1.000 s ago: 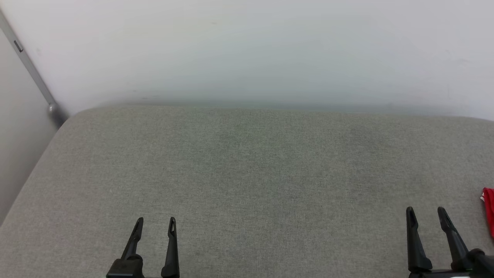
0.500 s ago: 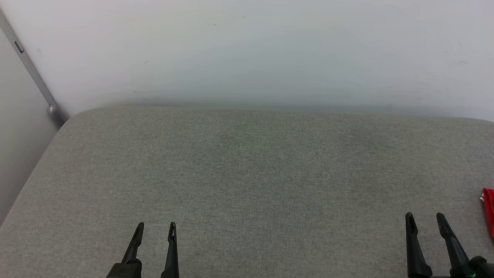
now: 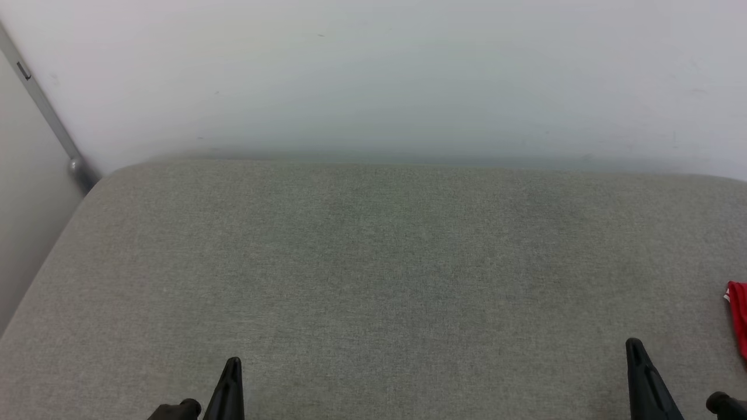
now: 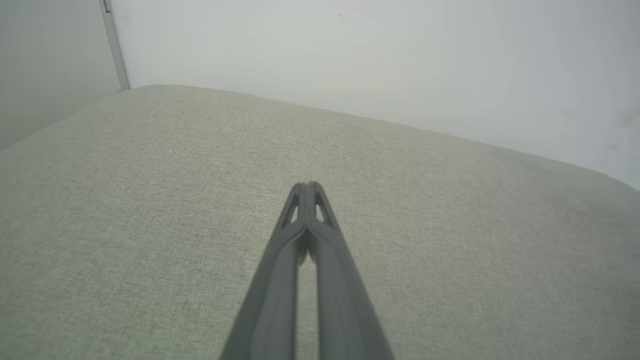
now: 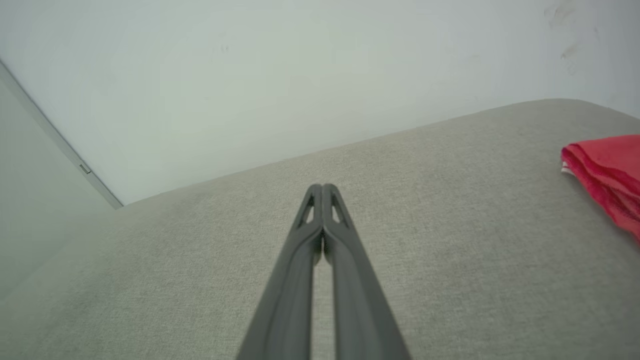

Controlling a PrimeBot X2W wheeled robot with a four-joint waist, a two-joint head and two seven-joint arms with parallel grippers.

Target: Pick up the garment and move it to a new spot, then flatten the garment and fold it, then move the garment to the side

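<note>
Clearly the garment [image 3: 738, 318] lies toward three o'clock of the right gripper [image 3: 636, 345], far nearer than the left gripper [image 3: 233, 363], both with fingers pressed together on nothing.

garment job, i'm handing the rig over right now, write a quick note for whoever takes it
Left gripper: shut, empty, over the grey cushion.
Right gripper: shut, empty, apart from the garment on its right.
Garment: on the cushion's far right, mostly cut off by the frame; a layered red edge shows.
Done: cannot tell whether it is folded.
Left: check its state; if unfolded, pick up, flatten, fold, move aside.
</note>
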